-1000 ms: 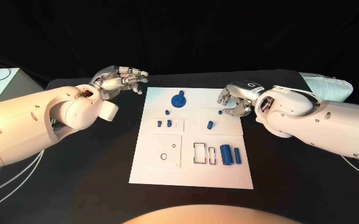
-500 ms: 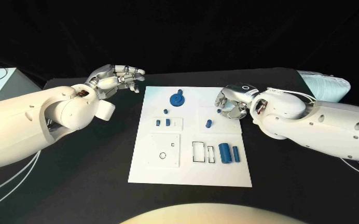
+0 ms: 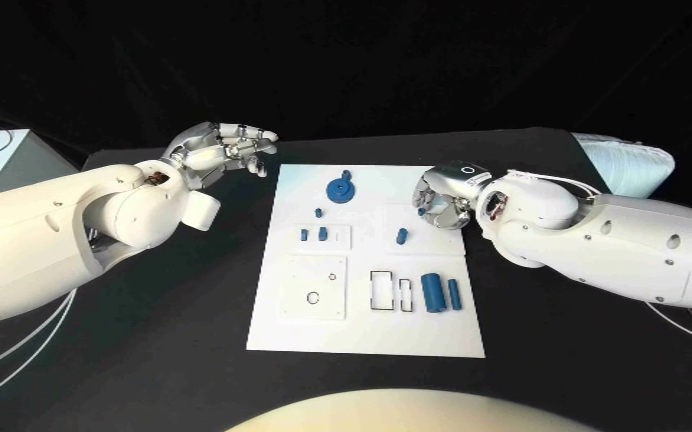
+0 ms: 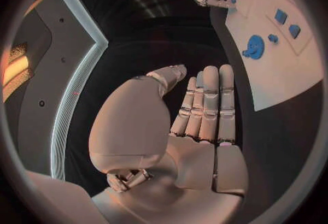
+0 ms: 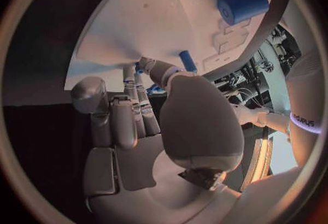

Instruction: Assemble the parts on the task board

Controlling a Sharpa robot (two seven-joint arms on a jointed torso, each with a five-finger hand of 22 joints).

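The white task board (image 3: pixel 289 327) lies in the middle of the table. A blue gear (image 3: pixel 340 189) sits near its far edge, small blue parts (image 3: pixel 315 234) and a blue peg (image 3: pixel 402 236) at mid board, and two blue cylinders (image 3: pixel 443 295) near a rectangular slot. My right hand (image 3: pixel 443 198) hangs over the board's right edge, fingers curled down beside a small blue part (image 5: pixel 139 70); I cannot tell if it pinches it. My left hand (image 3: pixel 225 151) hovers off the board's far left corner, holding nothing, fingers partly bent. The left wrist view shows the gear (image 4: pixel 254 47).
A pale ribbed object (image 3: pixel 627 164) lies at the table's right edge. A light box corner (image 3: pixel 18 150) stands at the far left. Bare black table surrounds the board.
My right hand has shifted a little left, onto the board's right edge. My left hand has stayed off the board's corner. The parts on the board lie as before.
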